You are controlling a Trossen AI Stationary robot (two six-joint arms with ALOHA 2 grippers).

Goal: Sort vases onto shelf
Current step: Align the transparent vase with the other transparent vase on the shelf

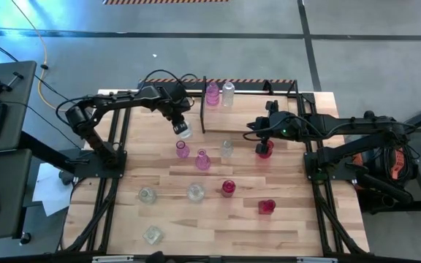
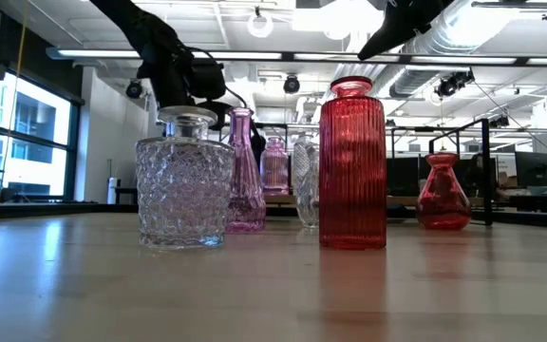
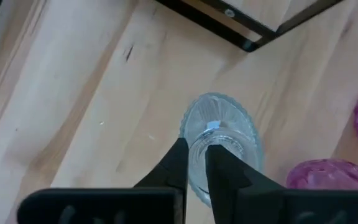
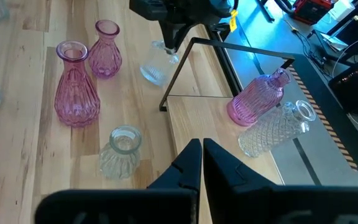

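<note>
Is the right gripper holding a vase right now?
No: in the right wrist view the right gripper has its fingers shut on nothing, hovering high over the table near the shelf.

occluded: clear vase (image 3: 219, 134) rim, behind left tool (image 3: 194, 163)

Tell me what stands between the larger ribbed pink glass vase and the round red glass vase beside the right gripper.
A small clear glass vase stands there, upright, touching neither the pink vase nor the red vase; the high view shows it.
</note>
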